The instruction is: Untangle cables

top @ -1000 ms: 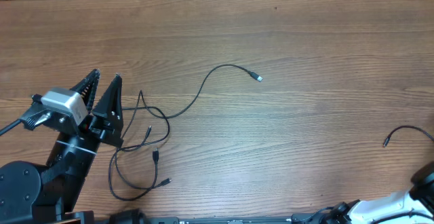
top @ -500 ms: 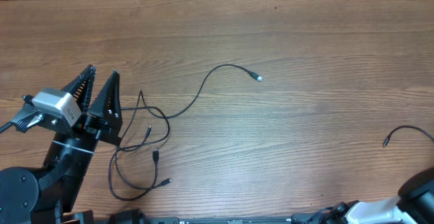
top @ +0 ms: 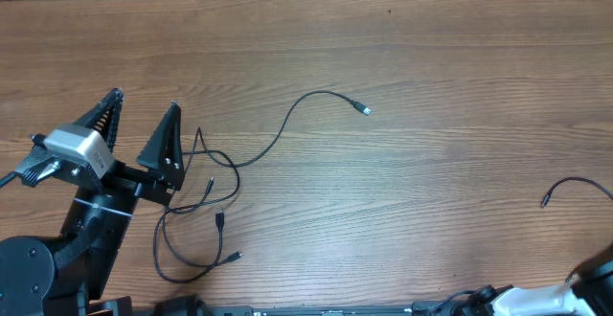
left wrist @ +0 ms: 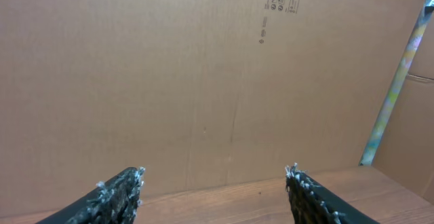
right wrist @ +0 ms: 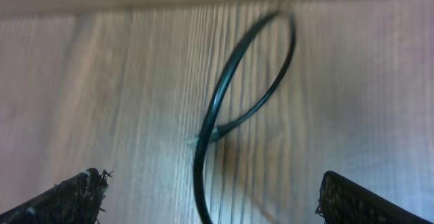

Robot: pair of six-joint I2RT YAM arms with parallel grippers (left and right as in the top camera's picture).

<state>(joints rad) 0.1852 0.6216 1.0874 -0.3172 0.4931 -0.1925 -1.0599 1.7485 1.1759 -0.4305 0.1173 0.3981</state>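
A tangle of thin black cables lies at the left of the wooden table. One long cable runs from it up and right to a silvery tip. My left gripper stands open just left of the tangle, apart from it and holding nothing. In the left wrist view my left gripper has only table and cardboard between its fingers. A separate cable lies at the far right. My right gripper is open over a blurred black cable loop and does not touch it.
A large brown cardboard wall rises behind the table's far edge, with another box to its right. Only a bit of the right arm shows at the bottom right corner of the overhead view.
My left gripper's jaws have spread much wider near the tangle. The right arm has drawn back toward the bottom right corner, almost out of the overhead view.
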